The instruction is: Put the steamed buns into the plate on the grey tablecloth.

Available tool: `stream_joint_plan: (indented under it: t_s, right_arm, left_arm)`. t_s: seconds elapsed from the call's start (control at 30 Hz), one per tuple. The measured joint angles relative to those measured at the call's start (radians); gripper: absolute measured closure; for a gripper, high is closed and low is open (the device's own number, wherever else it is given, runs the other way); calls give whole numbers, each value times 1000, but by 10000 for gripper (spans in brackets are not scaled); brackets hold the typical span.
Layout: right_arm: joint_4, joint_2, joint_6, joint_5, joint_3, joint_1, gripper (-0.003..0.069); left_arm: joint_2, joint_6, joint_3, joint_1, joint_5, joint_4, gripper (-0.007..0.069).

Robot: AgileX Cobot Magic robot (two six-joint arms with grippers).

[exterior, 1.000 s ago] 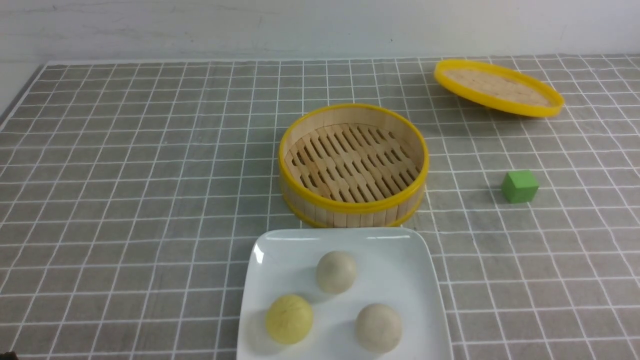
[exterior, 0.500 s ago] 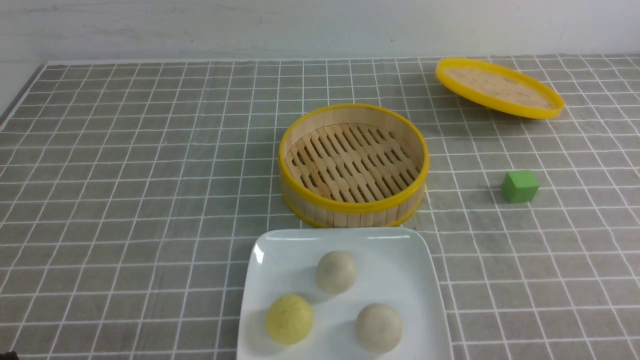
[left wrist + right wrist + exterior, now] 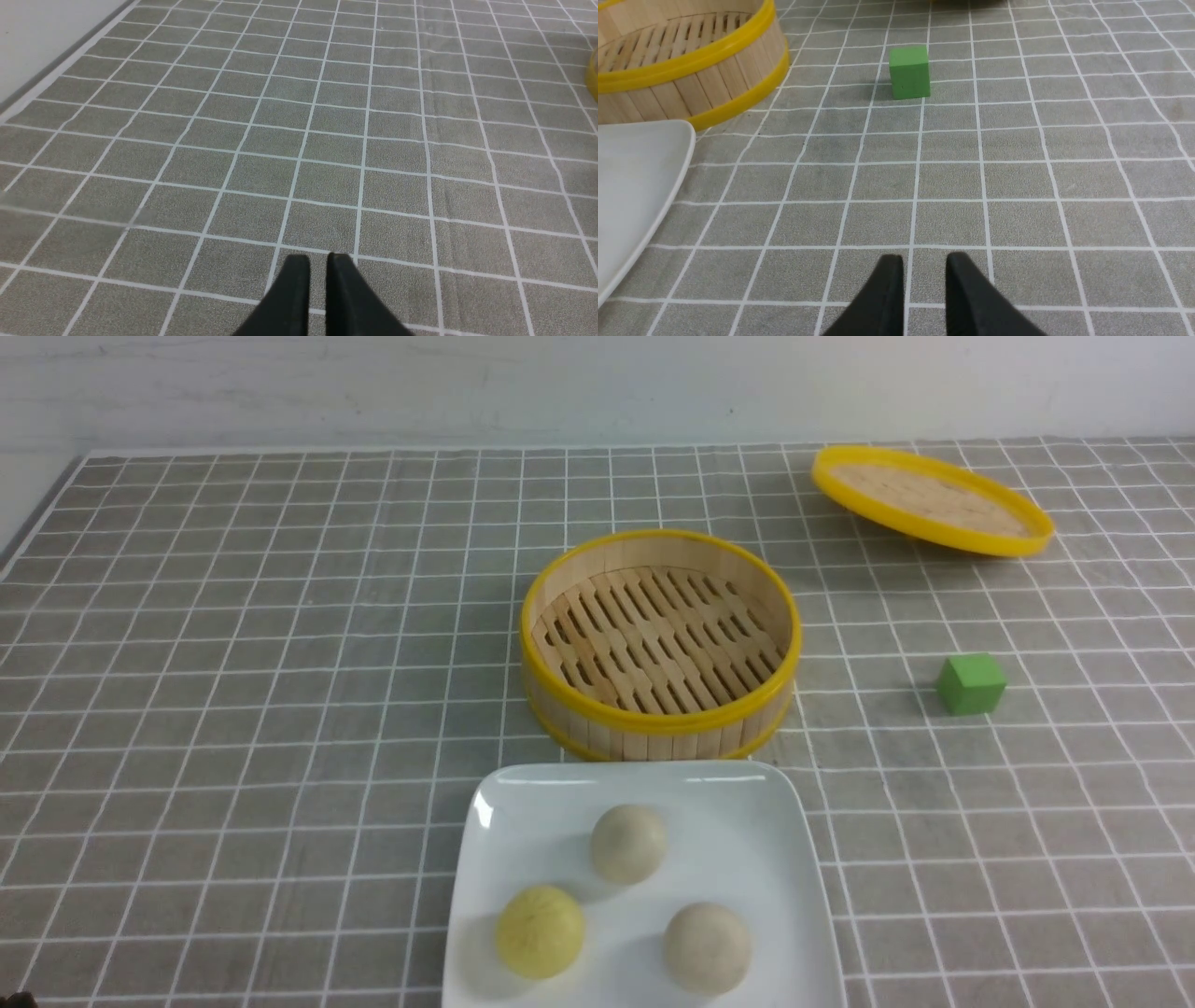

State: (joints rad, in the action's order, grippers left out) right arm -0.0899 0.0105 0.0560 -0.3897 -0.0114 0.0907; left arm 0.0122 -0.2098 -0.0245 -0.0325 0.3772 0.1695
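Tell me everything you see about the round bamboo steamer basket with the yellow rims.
The round bamboo steamer basket has pale wooden slat walls, yellow bands at top and bottom, and a slatted floor. It stands upright, uncovered and empty, on the grey checked tablecloth, just behind the white square plate; contact between them cannot be told.

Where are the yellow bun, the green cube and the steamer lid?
yellow bun (image 3: 540, 931), front view, middle of its rounded top.
green cube (image 3: 909, 72), right wrist view, centre of the face toward the camera.
steamer lid (image 3: 931, 499), front view, woven inner surface inside the yellow rim.
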Motion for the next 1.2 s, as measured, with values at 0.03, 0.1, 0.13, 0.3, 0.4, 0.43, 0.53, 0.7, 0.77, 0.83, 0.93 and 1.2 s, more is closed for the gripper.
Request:
stream_joint_plan:
  t_s: [0.03, 0.1, 0.13, 0.3, 0.4, 0.43, 0.53, 0.7, 0.77, 0.83, 0.93, 1.2]
  right_arm:
    - [0, 0, 0, 0, 0, 0, 502]
    - [0, 0, 0, 0, 0, 0, 502]
    - [0, 0, 0, 0, 0, 0, 502]
    - [0, 0, 0, 0, 0, 0, 496]
    - [0, 0, 0, 0, 0, 0, 491]
    - [0, 0, 0, 0, 0, 0, 490]
    - [0, 0, 0, 0, 0, 0, 487]
    - [0, 0, 0, 0, 0, 0, 482]
    - [0, 0, 0, 0, 0, 0, 482]
    - [0, 0, 0, 0, 0, 0, 482]
    - [0, 0, 0, 0, 0, 0, 480]
    - [0, 0, 0, 0, 0, 0, 470]
  left_arm:
    - [0, 0, 0, 0, 0, 0, 535]
    - [0, 0, 0, 0, 0, 0, 533]
    - [0, 0, 0, 0, 0, 0, 531]
    - [0, 0, 0, 0, 0, 0, 524]
    - [0, 0, 0, 0, 0, 0, 519]
    - [0, 0, 0, 0, 0, 0, 519]
    - [0, 0, 0, 0, 0, 0, 517]
    - [0, 0, 0, 0, 0, 0, 516]
    - [0, 0, 0, 0, 0, 0, 515]
    - [0, 0, 0, 0, 0, 0, 515]
    - [0, 0, 0, 0, 0, 0, 515]
    - [0, 0, 0, 0, 0, 0, 514]
